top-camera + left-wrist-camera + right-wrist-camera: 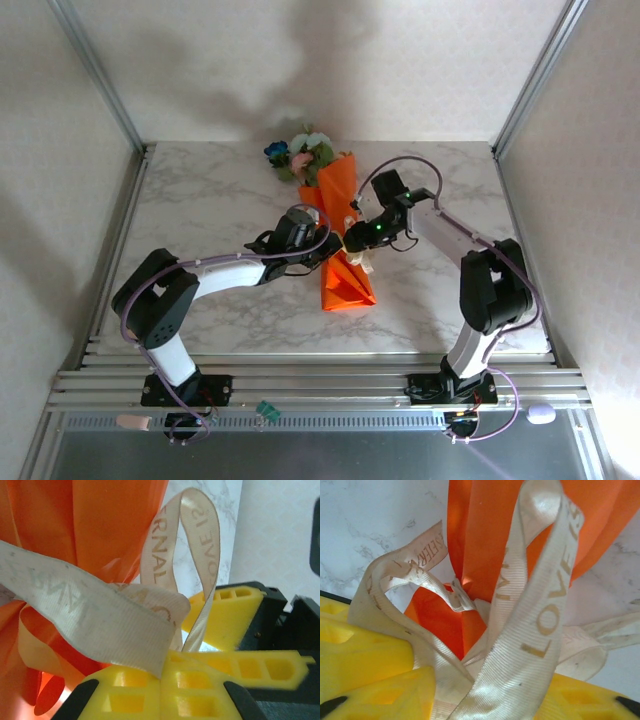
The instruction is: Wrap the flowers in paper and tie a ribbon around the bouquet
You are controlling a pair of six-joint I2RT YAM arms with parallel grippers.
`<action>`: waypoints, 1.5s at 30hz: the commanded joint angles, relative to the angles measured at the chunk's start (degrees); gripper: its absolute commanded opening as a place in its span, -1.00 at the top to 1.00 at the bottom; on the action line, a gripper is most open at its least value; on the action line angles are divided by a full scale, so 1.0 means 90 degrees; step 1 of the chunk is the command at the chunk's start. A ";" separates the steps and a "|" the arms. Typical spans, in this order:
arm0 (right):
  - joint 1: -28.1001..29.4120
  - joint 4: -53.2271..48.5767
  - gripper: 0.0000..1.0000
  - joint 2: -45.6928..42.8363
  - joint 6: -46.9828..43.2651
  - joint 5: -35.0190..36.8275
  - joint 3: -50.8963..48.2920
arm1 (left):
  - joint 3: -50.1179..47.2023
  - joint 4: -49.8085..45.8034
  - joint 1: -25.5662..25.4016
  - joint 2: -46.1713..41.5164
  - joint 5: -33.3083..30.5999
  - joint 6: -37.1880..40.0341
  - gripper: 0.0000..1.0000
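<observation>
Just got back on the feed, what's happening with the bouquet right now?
Both arms meet over the middle of the bouquet, mid-tie. The left gripper is shut on a stretch of the ribbon. The right gripper has its jaws apart, with ribbon loops draped between them. The ribbon wraps the orange paper loosely, with no finished bow yet.

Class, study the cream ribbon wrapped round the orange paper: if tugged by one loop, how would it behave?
The ribbon is probably floppy: its loops curl and twist freely. Its satin sheen suggests it may slip when pinched. Being thin and narrow, it likely weighs almost nothing.
</observation>
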 commanded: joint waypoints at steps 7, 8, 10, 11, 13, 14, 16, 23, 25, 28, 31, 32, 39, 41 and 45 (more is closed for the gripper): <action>0.0166 0.0799 -0.22 -0.0607 -0.0446 -0.0454 -0.0675 | 0.0201 0.0378 0.0116 0.0256 0.0080 -0.0081 1.00; 0.0176 0.0888 -0.25 -0.0648 -0.0450 -0.0516 -0.0744 | 0.0199 0.0387 0.0128 0.0252 0.0098 -0.0089 1.00; 0.0174 0.0943 -0.28 -0.0652 -0.0463 -0.0566 -0.0797 | 0.0233 0.0344 0.0147 0.0261 0.0104 -0.0074 1.00; 0.0169 0.0931 -0.29 -0.0627 -0.0505 -0.0619 -0.0808 | 0.0241 0.0343 0.0156 0.0262 0.0107 -0.0071 1.00; 0.0174 0.0883 -0.29 -0.0567 -0.0571 -0.0608 -0.0812 | 0.0255 0.0343 0.0168 0.0262 0.0109 -0.0061 1.00; 0.0175 0.0867 -0.30 -0.0551 -0.0639 -0.0582 -0.0822 | 0.0269 0.0343 0.0177 0.0270 0.0119 -0.0052 1.00; 0.0225 0.0857 -0.31 -0.0549 -0.0749 -0.0411 -0.0853 | 0.0290 0.0338 0.0178 0.0271 0.0133 -0.0042 1.00; 0.0369 0.0937 -0.42 -0.0529 -0.1212 -0.0022 -0.1008 | 0.0404 0.0149 0.0197 0.0358 0.0180 -0.0022 1.00; 0.0407 0.1033 -0.47 -0.0586 -0.1340 0.0017 -0.1104 | 0.0441 0.0128 0.0207 0.0381 0.0179 -0.0013 1.00; 0.0467 0.1175 -0.53 -0.0713 -0.1579 0.0139 -0.1286 | 0.0484 0.0110 0.0227 0.0369 0.0173 -0.0013 1.00; 0.0576 0.1345 -0.59 -0.0778 -0.1782 0.0456 -0.1464 | 0.0528 0.0109 0.0236 0.0367 0.0191 -0.0003 1.00; 0.0578 0.1404 -0.60 -0.0778 -0.1789 0.0461 -0.1508 | 0.0553 0.0090 0.0236 0.0378 0.0200 0.0015 1.00; 0.0595 0.1504 -0.60 -0.0710 -0.1730 0.0106 -0.1567 | 0.0721 0.0096 0.0312 0.0466 0.0217 -0.0004 1.00; 0.0566 0.1429 -0.60 -0.0700 -0.1656 -0.0103 -0.1550 | 0.0839 -0.0002 0.0376 0.0490 0.0198 0.0022 1.00; 0.0201 0.1472 -0.60 -0.0684 -0.1126 -0.0976 -0.1441 | 0.1005 -0.0092 0.0441 0.0563 0.0264 0.0055 1.00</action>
